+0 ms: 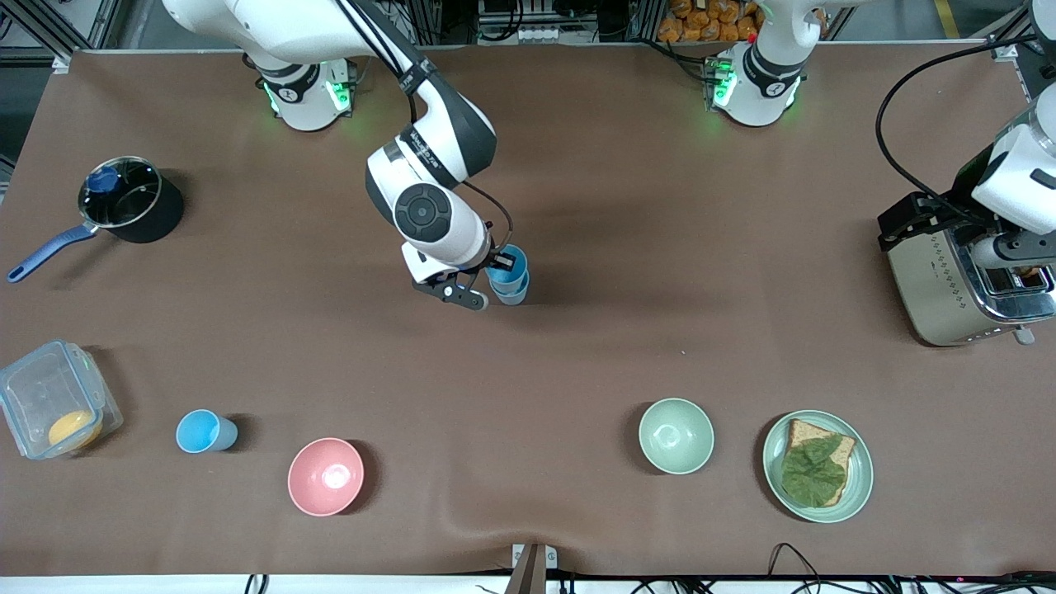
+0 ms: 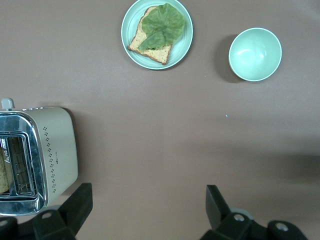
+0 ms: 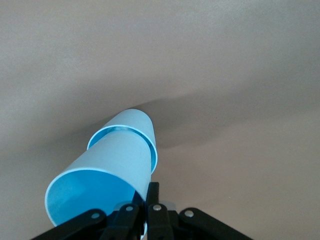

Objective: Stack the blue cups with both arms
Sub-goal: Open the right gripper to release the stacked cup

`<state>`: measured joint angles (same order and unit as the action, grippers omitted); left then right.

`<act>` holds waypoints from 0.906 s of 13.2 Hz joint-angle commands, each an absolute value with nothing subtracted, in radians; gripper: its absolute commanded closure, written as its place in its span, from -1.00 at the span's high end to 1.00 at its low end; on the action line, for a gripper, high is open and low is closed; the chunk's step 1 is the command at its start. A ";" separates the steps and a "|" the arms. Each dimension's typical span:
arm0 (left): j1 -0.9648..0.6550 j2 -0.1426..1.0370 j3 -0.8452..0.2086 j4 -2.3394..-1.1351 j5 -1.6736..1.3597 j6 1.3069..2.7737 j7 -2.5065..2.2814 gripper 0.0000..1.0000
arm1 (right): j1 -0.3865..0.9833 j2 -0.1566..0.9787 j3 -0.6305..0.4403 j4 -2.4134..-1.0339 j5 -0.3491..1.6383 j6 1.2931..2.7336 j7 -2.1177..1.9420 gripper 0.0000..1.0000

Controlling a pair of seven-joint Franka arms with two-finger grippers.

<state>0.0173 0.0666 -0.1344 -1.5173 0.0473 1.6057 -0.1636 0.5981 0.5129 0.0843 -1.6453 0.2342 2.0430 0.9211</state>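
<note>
Fingers of the right gripper (image 1: 500, 266) pinch the rim of a light-blue tapered plastic cup (image 3: 102, 180) nested in a second blue cup (image 3: 134, 125) mid-table. A third blue tumbler (image 1: 205, 431) stands beside the pink bowl (image 1: 325, 476). The left gripper (image 2: 145, 207) waits wide open by the toaster (image 2: 37, 160).

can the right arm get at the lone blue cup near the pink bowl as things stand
Probably not yet. The right gripper is shut on the rim of the upper cup, nested in another mid-table. The lone blue cup stands with nothing above it, beside the pink bowl.
</note>
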 commanded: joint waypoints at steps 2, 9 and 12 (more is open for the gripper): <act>0.026 0.066 -0.137 -1.509 0.034 1.594 -0.163 1.00 | 0.592 0.511 0.095 -1.652 0.201 2.049 0.933 0.87; 0.028 0.060 -0.135 -1.509 0.034 1.594 -0.156 1.00 | 0.511 0.477 0.094 -1.631 0.166 1.930 0.898 1.00; 0.018 0.066 -0.137 -1.509 0.034 1.594 -0.158 1.00 | 0.415 0.434 0.094 -1.635 0.161 1.826 0.722 1.00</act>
